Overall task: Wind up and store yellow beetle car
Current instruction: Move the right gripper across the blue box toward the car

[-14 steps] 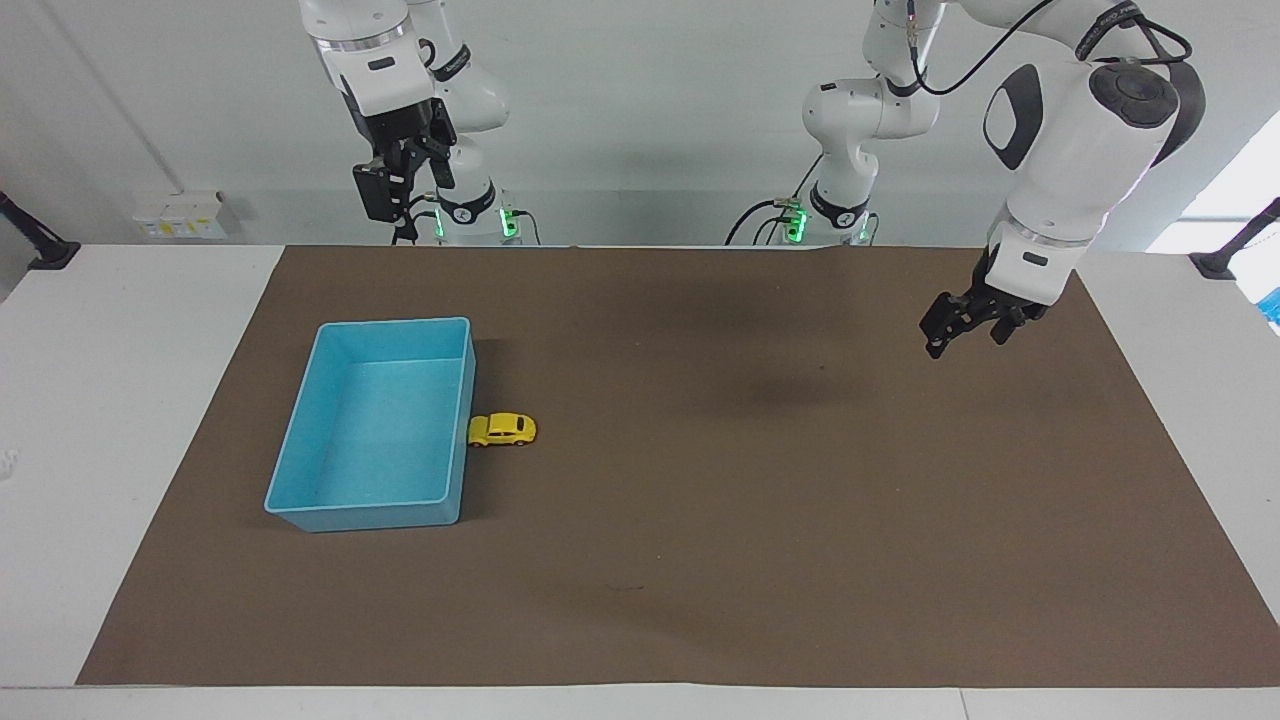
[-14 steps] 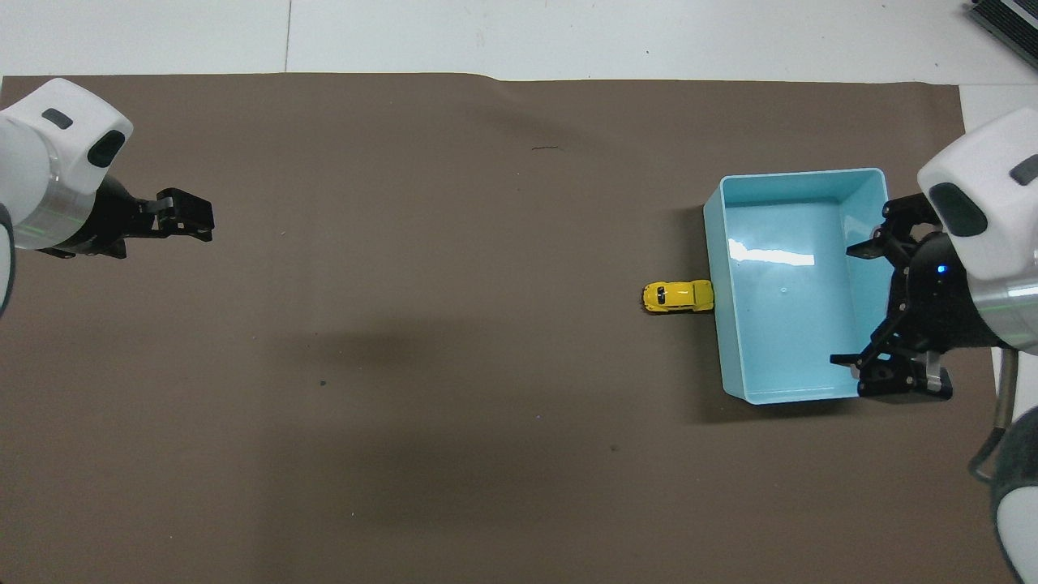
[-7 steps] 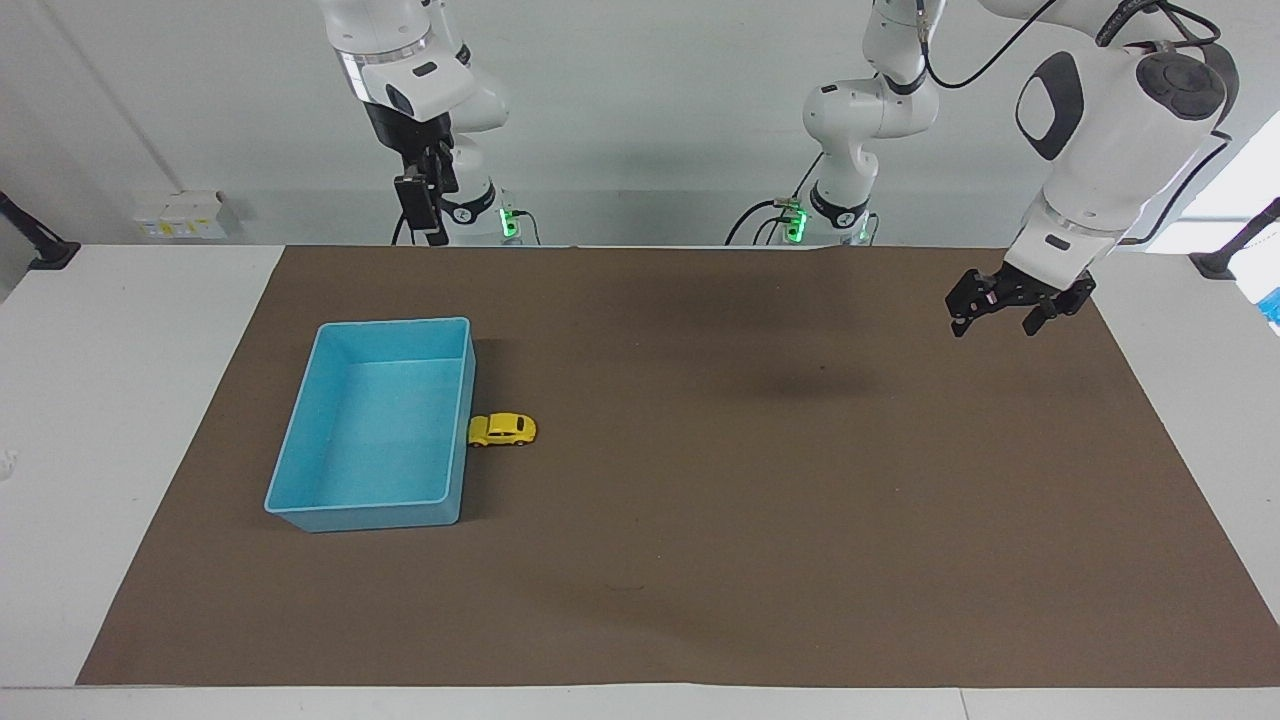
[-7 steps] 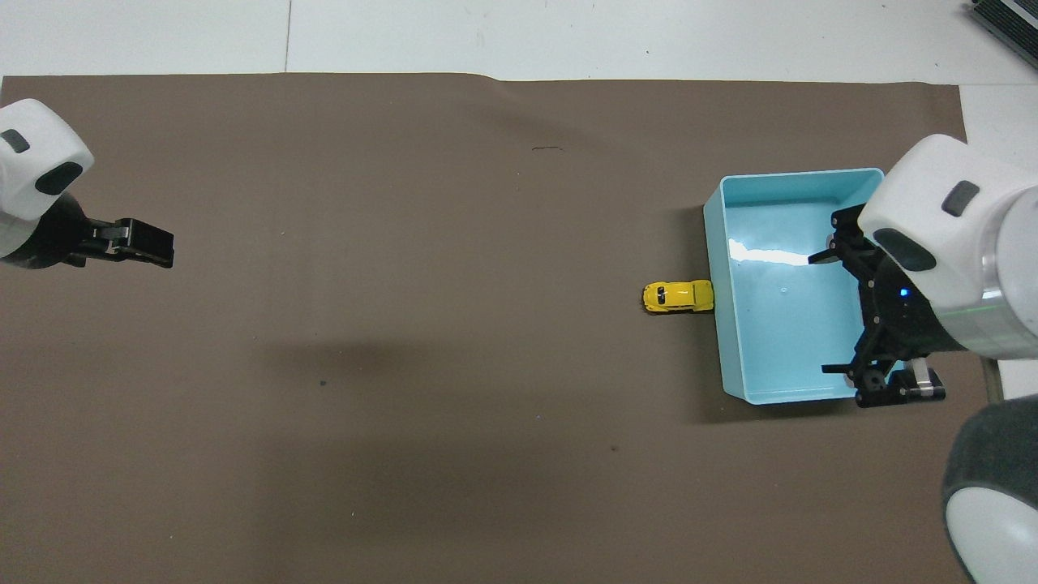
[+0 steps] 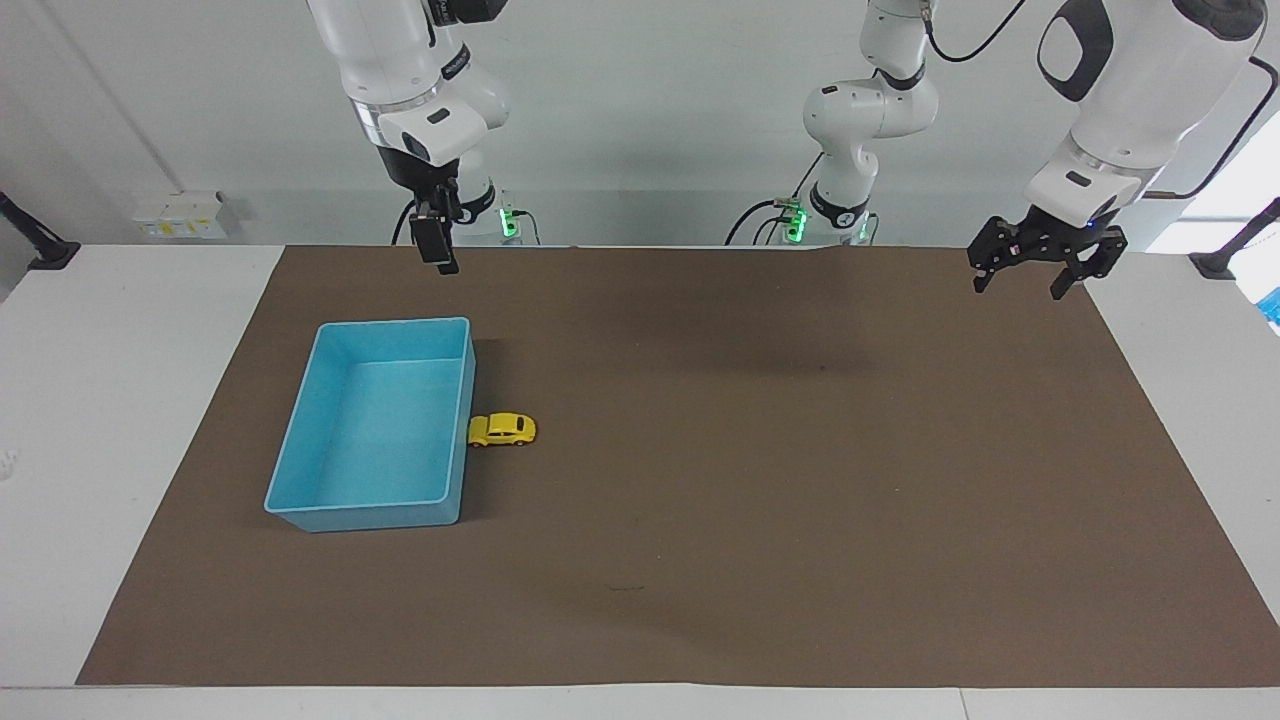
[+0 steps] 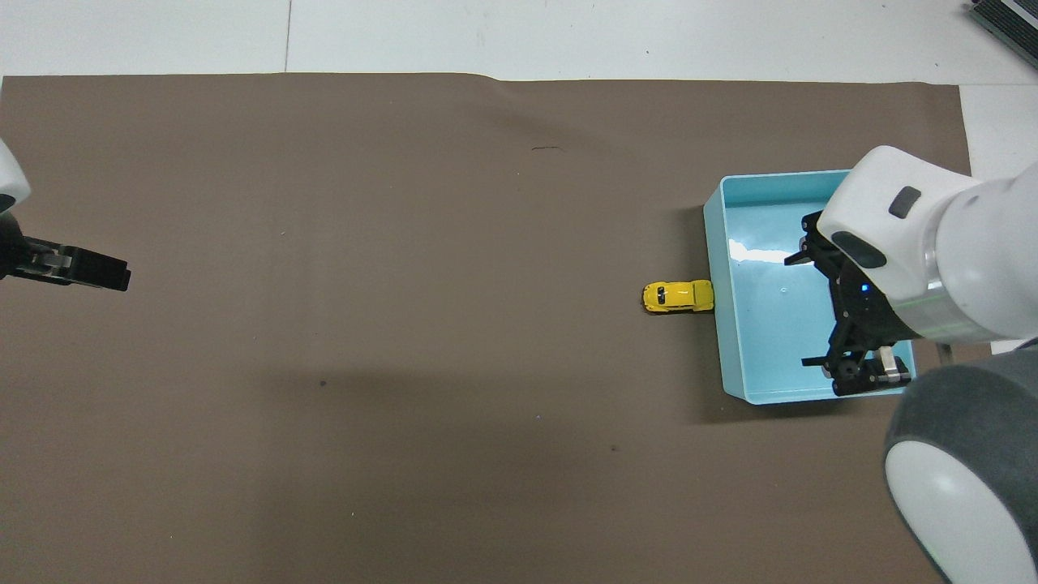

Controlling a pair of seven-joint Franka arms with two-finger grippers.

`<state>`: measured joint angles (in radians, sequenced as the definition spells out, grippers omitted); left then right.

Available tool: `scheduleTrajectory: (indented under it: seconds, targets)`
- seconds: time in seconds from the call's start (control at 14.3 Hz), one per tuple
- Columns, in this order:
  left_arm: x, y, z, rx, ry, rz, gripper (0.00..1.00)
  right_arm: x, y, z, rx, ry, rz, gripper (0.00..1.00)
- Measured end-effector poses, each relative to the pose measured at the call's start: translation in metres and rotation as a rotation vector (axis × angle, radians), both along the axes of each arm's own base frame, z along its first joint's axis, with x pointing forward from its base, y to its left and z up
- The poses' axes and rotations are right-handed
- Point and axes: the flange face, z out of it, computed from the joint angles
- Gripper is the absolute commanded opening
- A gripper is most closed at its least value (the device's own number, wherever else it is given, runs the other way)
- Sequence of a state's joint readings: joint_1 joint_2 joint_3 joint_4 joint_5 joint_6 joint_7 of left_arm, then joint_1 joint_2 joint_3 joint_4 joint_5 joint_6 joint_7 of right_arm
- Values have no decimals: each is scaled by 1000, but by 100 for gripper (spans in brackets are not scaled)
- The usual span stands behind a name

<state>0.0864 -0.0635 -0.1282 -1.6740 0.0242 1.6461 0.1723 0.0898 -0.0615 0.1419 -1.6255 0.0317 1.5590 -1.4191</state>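
Car (image 5: pixel 502 430): yellow, on brown mat (image 5: pixel 700 500), touching blue bin (image 5: pixel 372 425). Left claw (image 5: pixel 1035 265): open, empty, raised over the mat's edge. Right claw (image 5: pixel 440 245): open, empty, raised near the bin.

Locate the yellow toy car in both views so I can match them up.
Facing view: the yellow toy car sits on the brown mat, left of centre, one end against the blue bin's long side toward the left arm's end.
Overhead view: the car shows right of centre, against the bin's left wall.
Shared landmark: the blue bin, empty in both views.
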Motion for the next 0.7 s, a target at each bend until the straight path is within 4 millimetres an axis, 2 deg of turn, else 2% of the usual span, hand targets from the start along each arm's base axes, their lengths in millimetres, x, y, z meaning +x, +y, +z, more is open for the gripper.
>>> scheduleTrajectory:
  seconds: [0.21, 0.42, 0.7]
  targets:
    - [-12, -2, 21, 4, 1, -1, 100, 4, 0, -8, 0, 9, 0, 100]
    - [-20, -2, 42, 4, 4, -1, 100, 15, 2, -26, 4, 5, -2, 100]
    - [-21, -5, 44, 3, 9, 11, 100, 25, 3, -55, 6, 9, -4, 100]
